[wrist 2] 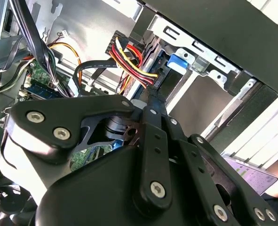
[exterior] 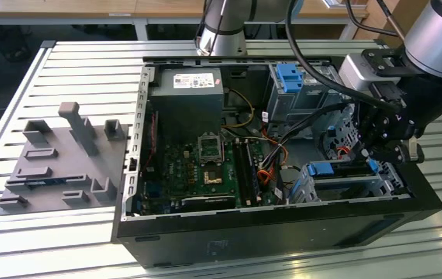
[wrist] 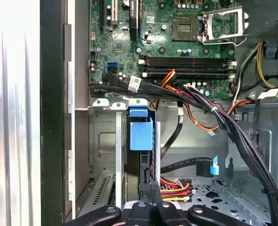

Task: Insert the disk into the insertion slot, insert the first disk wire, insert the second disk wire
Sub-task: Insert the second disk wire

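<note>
Plainly, the disk (wrist: 141,134) is seated in the insertion slot (wrist: 103,141). In the first wrist view it is seen edge-on, held upright between the sheet-metal walls of the cage, with its bright blue carrier tab turned toward the camera. In the exterior view this cage is found in the near corner of the computer case (exterior: 283,232), toward the exterior view's right.

Just beside the blue tab, the disk wire (wrist 2: 134,63) is brought up to the edge of the disk. It is a bundle of red, yellow and black strands that ends in a black plug. The plug is close by the tips of the gripper (wrist 2: 151,101), whose fingers (wrist: 146,200) are drawn together. Whether the plug is pushed fully home cannot be told.

A black cable with a blue plug (wrist: 213,168) is laid on the case floor near the cage, apart from the disk. Beyond the cage, the green motherboard (exterior: 205,165) is seen flat in the case, with the grey power supply (exterior: 186,99) past it. A taller metal bay with a blue latch (exterior: 289,74) is set at the far side. The case is stood on a slatted table (exterior: 65,70), and a grey fixture tray (exterior: 54,168) is placed well apart from it, at the exterior view's left.
</note>
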### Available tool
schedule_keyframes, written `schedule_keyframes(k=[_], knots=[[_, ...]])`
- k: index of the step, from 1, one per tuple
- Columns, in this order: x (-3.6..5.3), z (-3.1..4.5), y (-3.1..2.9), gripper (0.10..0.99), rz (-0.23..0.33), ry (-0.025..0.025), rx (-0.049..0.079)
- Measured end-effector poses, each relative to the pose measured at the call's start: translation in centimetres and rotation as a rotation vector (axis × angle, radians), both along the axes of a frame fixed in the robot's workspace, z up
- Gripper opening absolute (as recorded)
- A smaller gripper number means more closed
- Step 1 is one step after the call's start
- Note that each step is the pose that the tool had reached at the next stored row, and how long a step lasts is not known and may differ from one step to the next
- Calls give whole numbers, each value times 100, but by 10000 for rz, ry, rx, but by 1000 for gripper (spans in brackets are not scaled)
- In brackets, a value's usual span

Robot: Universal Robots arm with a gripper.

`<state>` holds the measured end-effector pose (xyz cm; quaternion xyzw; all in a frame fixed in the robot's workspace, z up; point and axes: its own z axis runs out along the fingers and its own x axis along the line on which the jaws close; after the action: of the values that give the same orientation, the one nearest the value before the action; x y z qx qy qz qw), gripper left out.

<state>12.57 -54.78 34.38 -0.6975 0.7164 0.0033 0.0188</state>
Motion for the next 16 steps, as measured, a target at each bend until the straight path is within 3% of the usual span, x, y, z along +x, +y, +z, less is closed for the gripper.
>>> schedule_keyframes(k=[10, 16], knots=[[-11, 24, 0, 106, 0, 0, 0], [-68, 25, 0, 106, 0, -1, 43]])
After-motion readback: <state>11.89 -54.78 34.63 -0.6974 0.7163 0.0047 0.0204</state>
